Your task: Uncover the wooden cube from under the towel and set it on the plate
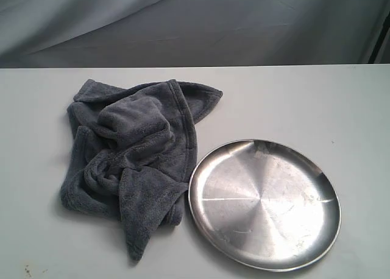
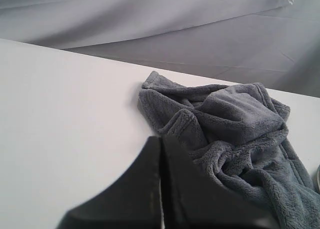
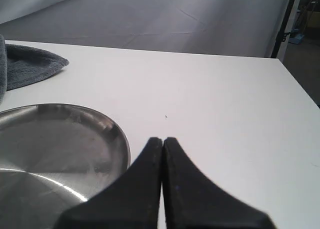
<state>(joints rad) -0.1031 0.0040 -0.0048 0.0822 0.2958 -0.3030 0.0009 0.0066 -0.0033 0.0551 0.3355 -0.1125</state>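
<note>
Wooden cube not visible in any view; judged to be under the towel (image 1: 131, 163), which sits bunched in the left-centre of the exterior view, maybe beneath the raised hump near its upper middle, but can't confirm. Plate (image 1: 264, 203) is lower right, bare, its rim right against the towel's lower right folds. Left gripper (image 2: 161, 141) is clenched with the fingers pressed together and holds nothing; right gripper (image 3: 163, 140) likewise, clamped together and empty. Risks: the cube's spot is unknown, so a blind pinch could catch cloth and block together, or a quick pull could drag or tumble the cube across the table (image 1: 304, 102). The towel meets the plate rim, so tugging it that way could shove the plate or drape cloth over it. Both grippers need opening before any grasp. The exterior view gives the full layout of towel and plate but no grippers or arms. Left wrist view alone shows the left fingers close to the towel's edge. Right wrist view alone shows the right fingers by the plate rim, with only one towel corner in frame.
</note>
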